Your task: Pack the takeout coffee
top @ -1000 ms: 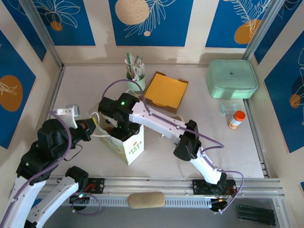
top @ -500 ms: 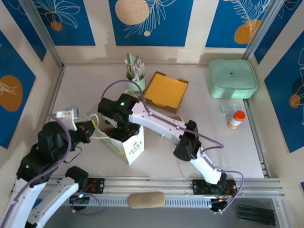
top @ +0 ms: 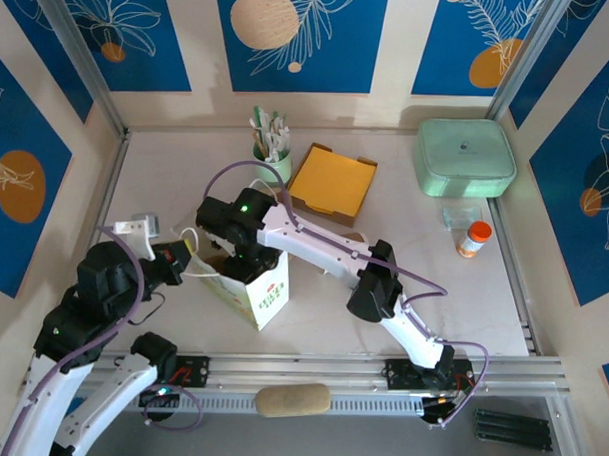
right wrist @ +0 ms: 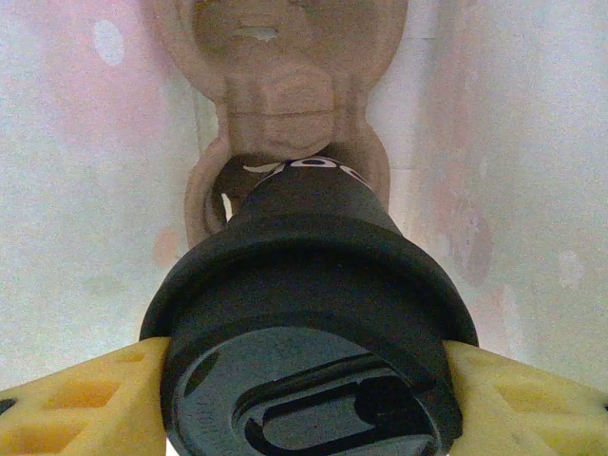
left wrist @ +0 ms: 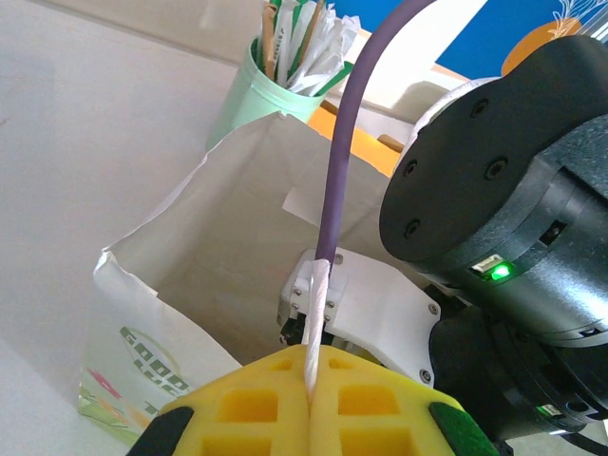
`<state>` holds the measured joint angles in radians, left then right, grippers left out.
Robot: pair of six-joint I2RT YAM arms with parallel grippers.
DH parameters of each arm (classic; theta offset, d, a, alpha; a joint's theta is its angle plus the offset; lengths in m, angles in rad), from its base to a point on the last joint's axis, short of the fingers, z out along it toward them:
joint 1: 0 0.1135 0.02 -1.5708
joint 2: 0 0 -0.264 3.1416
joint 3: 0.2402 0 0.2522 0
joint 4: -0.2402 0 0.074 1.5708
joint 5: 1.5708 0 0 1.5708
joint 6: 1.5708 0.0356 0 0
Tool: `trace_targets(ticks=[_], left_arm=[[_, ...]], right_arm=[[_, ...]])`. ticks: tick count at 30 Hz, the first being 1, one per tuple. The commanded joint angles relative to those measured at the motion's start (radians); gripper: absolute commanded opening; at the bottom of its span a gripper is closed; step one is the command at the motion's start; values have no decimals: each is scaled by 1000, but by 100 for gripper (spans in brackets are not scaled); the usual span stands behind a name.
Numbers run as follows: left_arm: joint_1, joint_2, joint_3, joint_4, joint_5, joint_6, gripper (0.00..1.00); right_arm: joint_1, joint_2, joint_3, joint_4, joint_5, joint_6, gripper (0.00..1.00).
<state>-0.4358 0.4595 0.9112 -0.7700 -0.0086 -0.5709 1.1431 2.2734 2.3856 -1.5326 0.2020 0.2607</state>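
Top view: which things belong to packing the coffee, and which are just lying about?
In use: black-lidded takeout coffee cup, held in the right claw; white printed paper bag, handle pinched by the left claw; brown moulded-pulp carrier inside.
Lying about: mint-green cup of utensils; orange pad in cardboard box; mint-green lidded box; orange-capped bottle.

The left arm (top: 108, 276) has drawn very slightly nearer its base.

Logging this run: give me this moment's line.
left gripper: shut on bag handle | right gripper: holding cup inside bag, over carrier
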Motion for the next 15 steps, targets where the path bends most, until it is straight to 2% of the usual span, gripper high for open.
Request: trace_targets(ticks=[1, 15], left_arm=[[8, 10, -7, 12, 7, -4, 0], [8, 19, -18, 21, 13, -11, 0]], right_arm=[[-5, -1, -19, 10, -43, -16, 50], [-26, -28, -29, 33, -147, -19, 50]])
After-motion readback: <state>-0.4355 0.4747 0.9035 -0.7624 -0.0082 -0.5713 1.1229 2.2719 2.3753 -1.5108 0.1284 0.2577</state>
